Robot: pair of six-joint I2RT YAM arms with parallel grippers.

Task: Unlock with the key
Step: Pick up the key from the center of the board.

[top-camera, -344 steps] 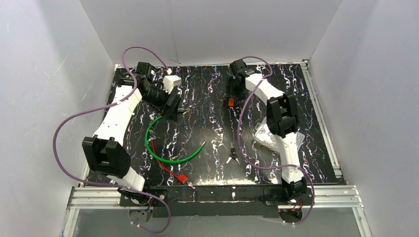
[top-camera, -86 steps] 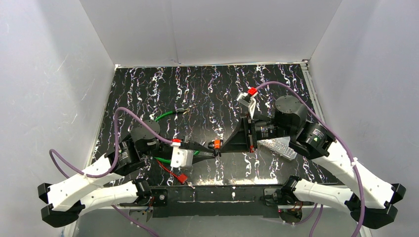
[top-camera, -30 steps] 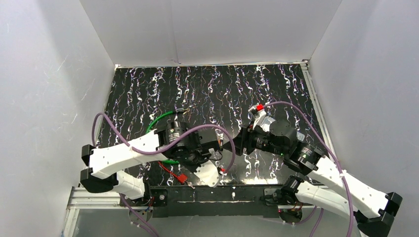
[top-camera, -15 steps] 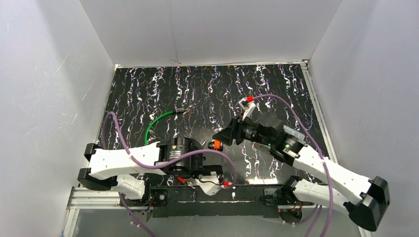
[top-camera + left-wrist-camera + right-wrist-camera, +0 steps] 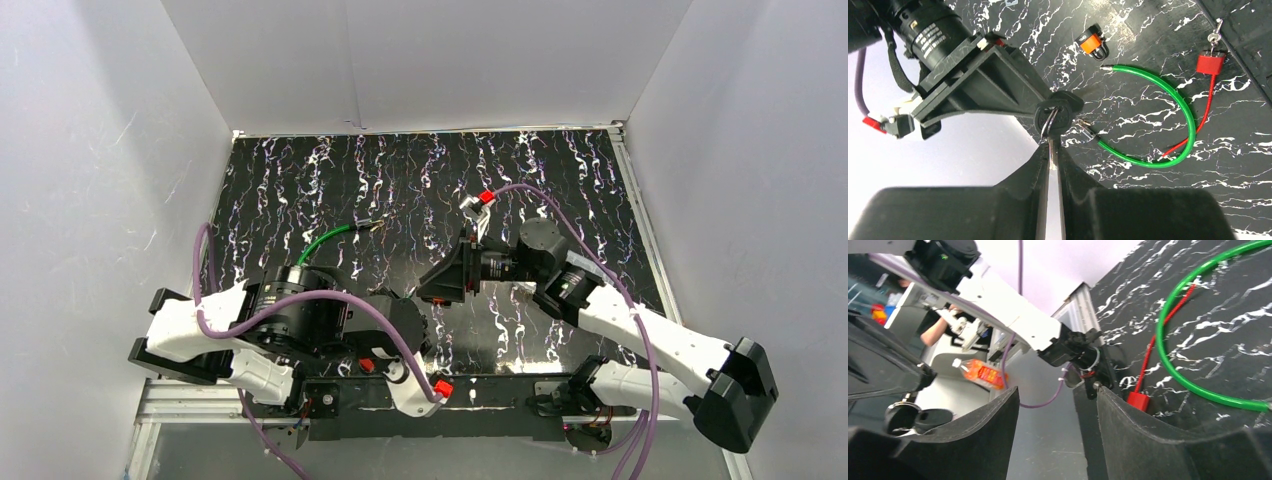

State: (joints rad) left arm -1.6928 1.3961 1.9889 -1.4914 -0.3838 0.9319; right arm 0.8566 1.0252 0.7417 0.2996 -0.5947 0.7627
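left hand [image 5: 1050, 144] pinching key by its blade; green cable [image 5: 1175, 100] curved

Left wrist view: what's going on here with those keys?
The left tool is shut on the blade of one of the black-headed keys, held above the table. The key heads sit right at the tip of the right tool, whose jaws stand open. The orange padlock lies on the table near one end of the green cable, with no tool on it; no key is in it yet.

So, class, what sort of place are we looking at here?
Probably a robotics lab test cell: white walls box in a black marbled table, with an aluminium frame along its near edge.
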